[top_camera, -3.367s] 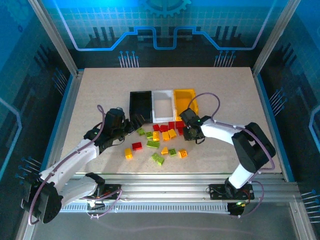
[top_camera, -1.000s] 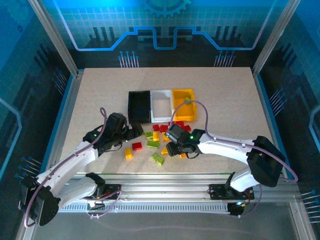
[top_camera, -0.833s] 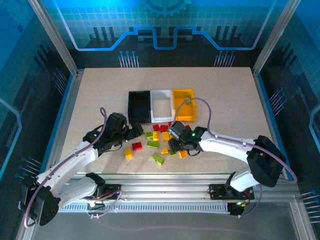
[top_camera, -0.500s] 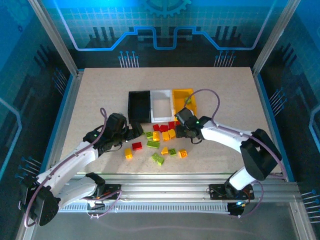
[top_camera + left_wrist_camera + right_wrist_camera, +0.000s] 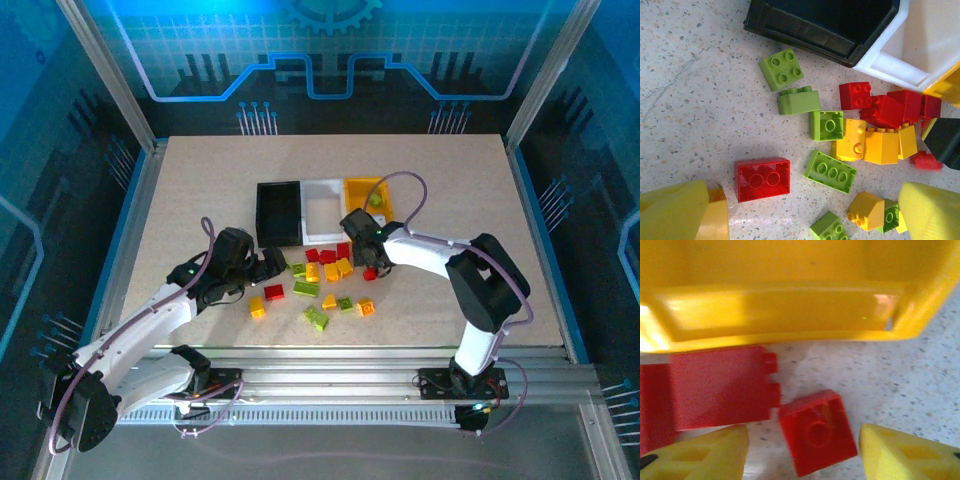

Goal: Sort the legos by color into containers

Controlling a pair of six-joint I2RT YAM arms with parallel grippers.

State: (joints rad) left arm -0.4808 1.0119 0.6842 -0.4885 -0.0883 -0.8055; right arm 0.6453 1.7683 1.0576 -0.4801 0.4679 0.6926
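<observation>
Beside yellow bin point(image 5: 790, 310) rim, free red lego point(image 5: 817, 432)

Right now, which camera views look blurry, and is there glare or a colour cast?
Right wrist: soft focus, the small red brick and yellow bin fuzzy-edged, bright glare patches on the bin wall. Left wrist: bricks sharp, but the yellow fingertips blurred. Top external: blue cast on the surround, table evenly lit.
</observation>
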